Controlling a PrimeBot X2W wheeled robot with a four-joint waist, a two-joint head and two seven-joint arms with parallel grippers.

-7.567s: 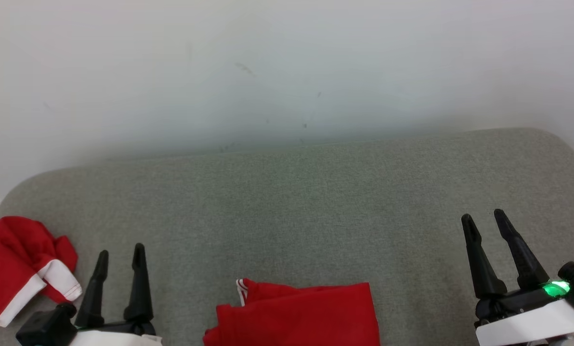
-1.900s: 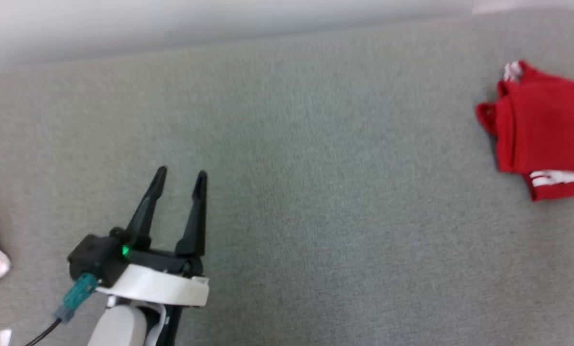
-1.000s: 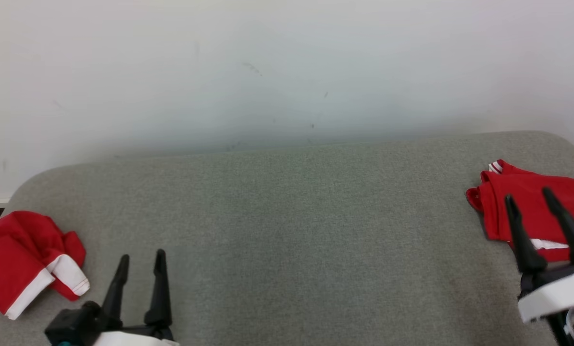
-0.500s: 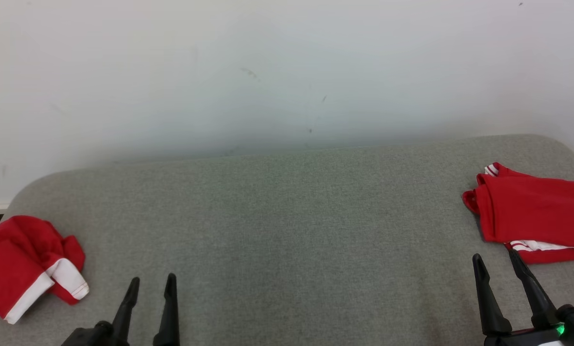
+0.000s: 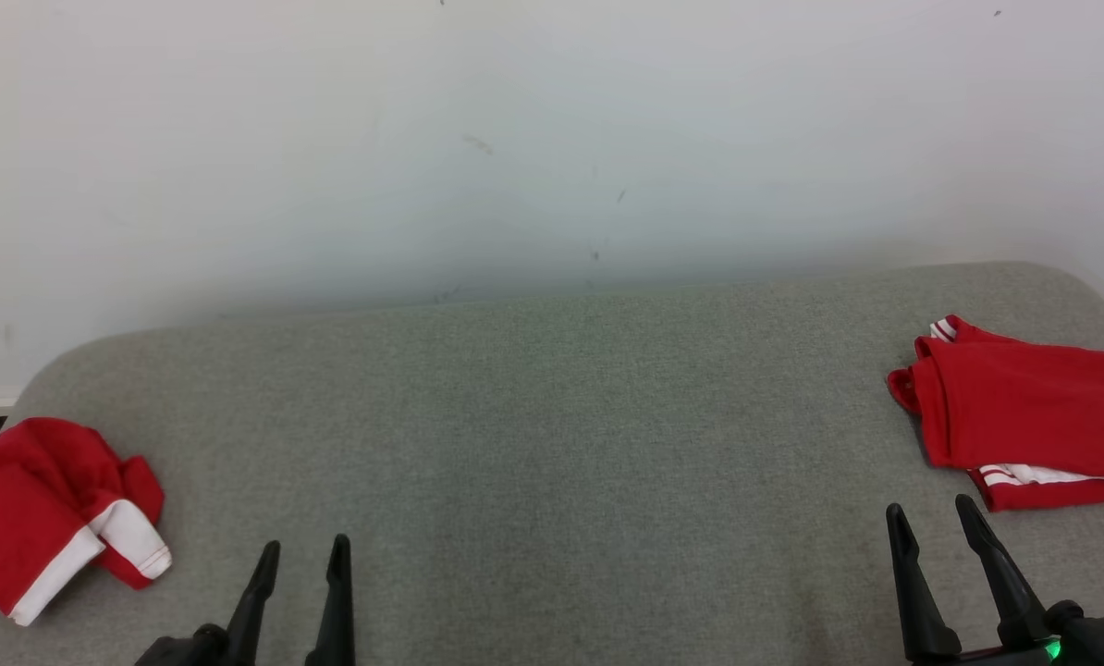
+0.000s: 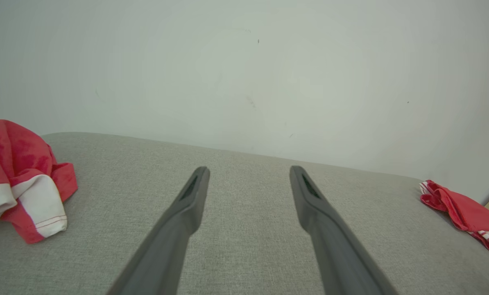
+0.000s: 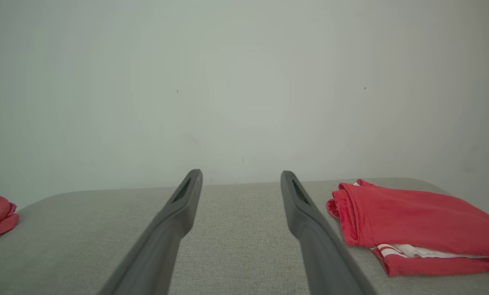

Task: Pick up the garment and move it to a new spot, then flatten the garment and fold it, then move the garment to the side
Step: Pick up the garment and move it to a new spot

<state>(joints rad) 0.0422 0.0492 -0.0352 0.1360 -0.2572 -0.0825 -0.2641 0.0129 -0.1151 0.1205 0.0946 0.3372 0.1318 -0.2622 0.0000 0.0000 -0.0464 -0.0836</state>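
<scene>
A folded red garment (image 5: 1024, 416) with white striped trim lies flat at the far right end of the grey fabric-covered desk (image 5: 552, 444), close to its rounded corner, with a white layer peeking out along its near edge. At the opposite, left end sits a crumpled red garment (image 5: 34, 499) with a broad white band, bunched up at the desk's edge. The left tool (image 5: 306, 544) hangs low over the near part of the desk, to the right of the crumpled piece and apart from it, its two dark fingers spread and holding nothing. The right tool (image 5: 929, 506) is just in front of the folded garment's near edge, not touching it, fingers likewise spread and empty. The middle of the desk lies between them, and a pale wall (image 5: 552, 139) rises behind
</scene>
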